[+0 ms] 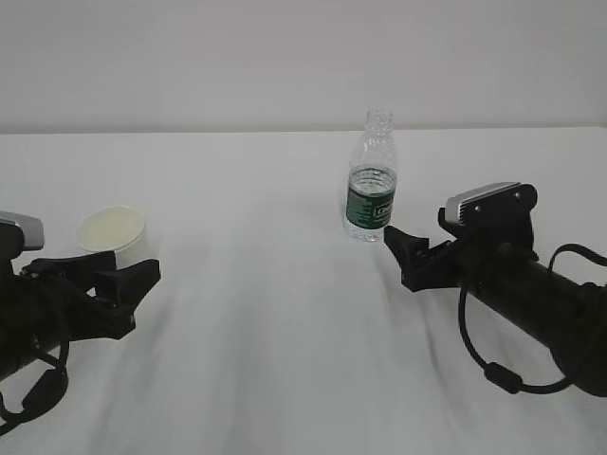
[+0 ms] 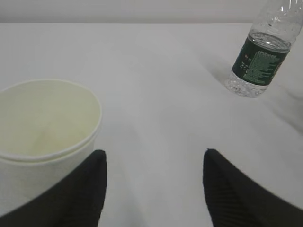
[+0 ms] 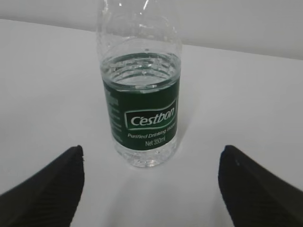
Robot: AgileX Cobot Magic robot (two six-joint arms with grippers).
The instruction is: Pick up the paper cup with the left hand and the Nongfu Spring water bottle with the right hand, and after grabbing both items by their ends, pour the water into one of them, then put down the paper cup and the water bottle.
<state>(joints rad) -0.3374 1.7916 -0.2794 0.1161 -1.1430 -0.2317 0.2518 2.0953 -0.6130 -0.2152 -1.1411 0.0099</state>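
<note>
The cup stands upright on the table, left side, just ahead of the left gripper, jaws apart and empty. The uncapped bottle stands upright right of centre; the right gripper faces it, jaws wide, empty.

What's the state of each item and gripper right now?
paper cup: upright on the table, open top, not held; looks empty.
water bottle: upright, cap off, water up to about the top of the label, not held.
left gripper: open, cup beside its left finger, not between the jaws.
right gripper: open wide, bottle centred ahead of the jaws, no contact visible.
table: white cloth; no spill visible.
</note>
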